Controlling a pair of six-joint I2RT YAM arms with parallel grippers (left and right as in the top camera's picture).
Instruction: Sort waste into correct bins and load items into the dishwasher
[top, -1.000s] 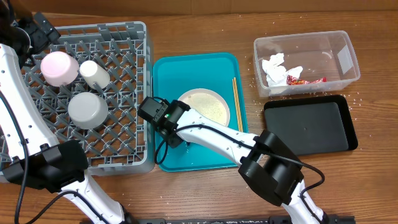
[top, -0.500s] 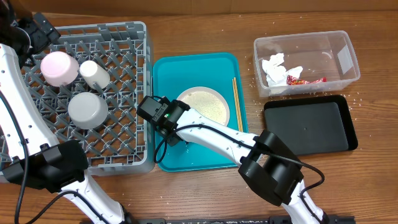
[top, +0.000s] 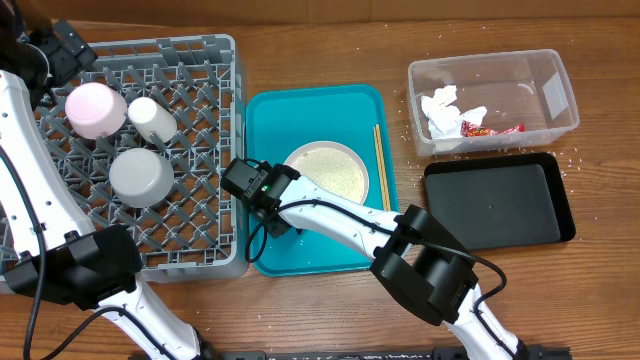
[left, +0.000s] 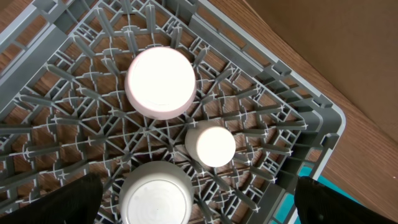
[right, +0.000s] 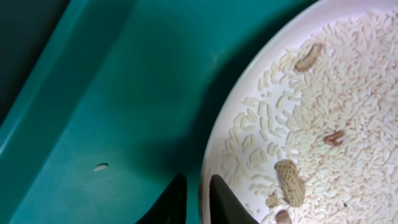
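Observation:
The white plate (top: 330, 172) (right: 267, 81), covered in rice scraps (right: 336, 106) and a few peanut shells, lies on the teal tray (top: 300, 110). My right gripper (top: 288, 200) (right: 198, 180) is at its left rim, open only a little, one finger either side of the rim with tray showing between. Chopsticks (top: 381, 165) lie right of the plate. My left gripper (top: 60, 45) (left: 202, 205) hangs wide open and empty above the grey rack (top: 200, 60), which holds the upturned pink dish (top: 95, 110) (left: 160, 81), white cup (top: 152, 118) (left: 210, 146) and pale grey bowl (top: 140, 177) (left: 155, 199).
The clear tub (top: 560, 90) at the back right holds crumpled tissue (top: 440, 110) and a red wrapper (top: 490, 128). A bare black tray (top: 500, 200) lies just in front of it. Rice grains are scattered on the wood around both.
The right gripper's fingers have parted slightly at the plate's rim and its arm's elbow has shifted a little left. The left arm and the dishes have not moved.

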